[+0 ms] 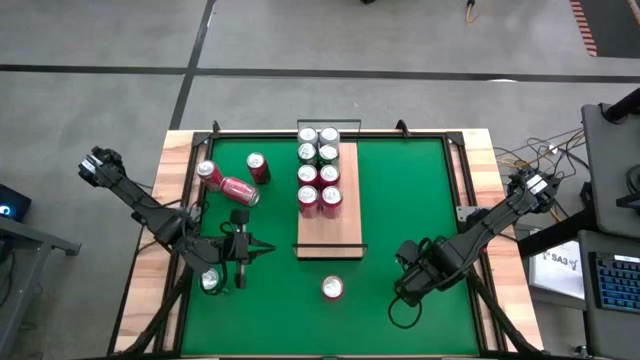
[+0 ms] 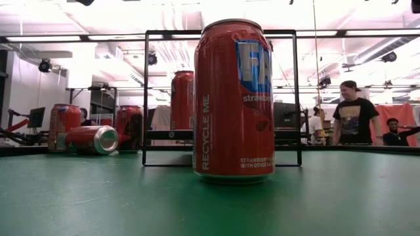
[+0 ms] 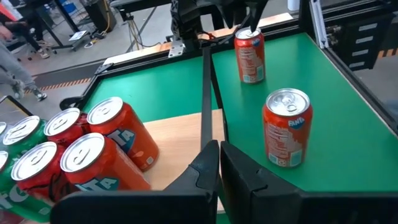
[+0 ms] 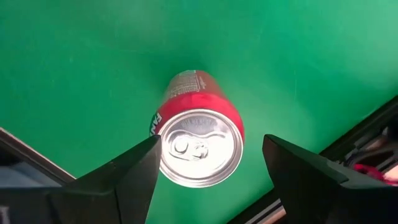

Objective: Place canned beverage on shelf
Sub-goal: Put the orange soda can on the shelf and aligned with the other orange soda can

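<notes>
My right claw point(image 4: 211, 143) hung over the near right part of the green mat point(image 1: 420, 190), pointed straight down at an upright red can point(image 4: 199, 134). Its fingers point(image 4: 134, 171) were only partly open, one to each side of the silver lid. They gripped nothing, and I saw no contact with the can. From overhead the arm itself hid this can from me.

A second red can point(image 1: 332, 288) stood upright on the mat between the two claws, just beyond the near end of the shelf point(image 1: 330, 228). It was well apart from the right claw and nothing touched it.

The shelf lay lengthwise down the middle of the tabletop point(image 1: 150, 270). Its far half carried eight cans point(image 1: 318, 165) in two files of four, green and pale ones at the back and red ones in front. The near half was bare wood. The black rail point(image 3: 206, 93) at its near end stood between that bare board and the two cans on the mat.

Four loose cans point(image 1: 235, 180) sat left of the shelf, three upright and one on its side.

My left claw point(image 1: 255, 248) waited left of the shelf's near end, pointing at it, with its fingers pressed together on nothing.
</notes>
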Controlling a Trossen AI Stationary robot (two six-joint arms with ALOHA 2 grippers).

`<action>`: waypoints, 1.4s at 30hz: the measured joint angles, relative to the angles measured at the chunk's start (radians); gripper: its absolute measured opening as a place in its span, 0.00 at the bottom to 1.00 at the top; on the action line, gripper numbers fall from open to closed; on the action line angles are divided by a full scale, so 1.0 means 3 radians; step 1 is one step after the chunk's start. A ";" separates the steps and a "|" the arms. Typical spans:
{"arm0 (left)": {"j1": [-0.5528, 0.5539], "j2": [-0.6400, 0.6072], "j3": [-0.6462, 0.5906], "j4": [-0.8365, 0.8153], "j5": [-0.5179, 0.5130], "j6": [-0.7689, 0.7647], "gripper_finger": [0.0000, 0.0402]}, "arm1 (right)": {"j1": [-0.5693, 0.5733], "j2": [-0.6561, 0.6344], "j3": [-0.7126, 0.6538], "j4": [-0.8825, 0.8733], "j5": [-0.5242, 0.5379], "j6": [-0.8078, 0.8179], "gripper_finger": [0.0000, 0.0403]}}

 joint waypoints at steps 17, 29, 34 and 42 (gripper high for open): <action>0.0020 0.0000 0.0000 0.0083 -0.0001 0.0052 0.00 | 0.0000 0.0000 -0.0006 0.0017 0.0059 0.0389 0.69; 0.0020 0.0000 0.0000 0.0081 -0.0001 0.0080 0.00 | 0.0001 -0.0015 -0.0208 0.0331 -0.0077 0.0392 0.78; 0.0020 0.0000 0.0000 0.0081 -0.0001 0.0090 0.00 | 0.0001 -0.0006 -0.0225 0.0483 -0.0090 0.0387 0.79; 0.0020 0.0000 0.0000 0.0081 -0.0001 0.0089 0.00 | 0.0001 -0.0006 -0.0227 0.0466 -0.0034 0.0339 0.79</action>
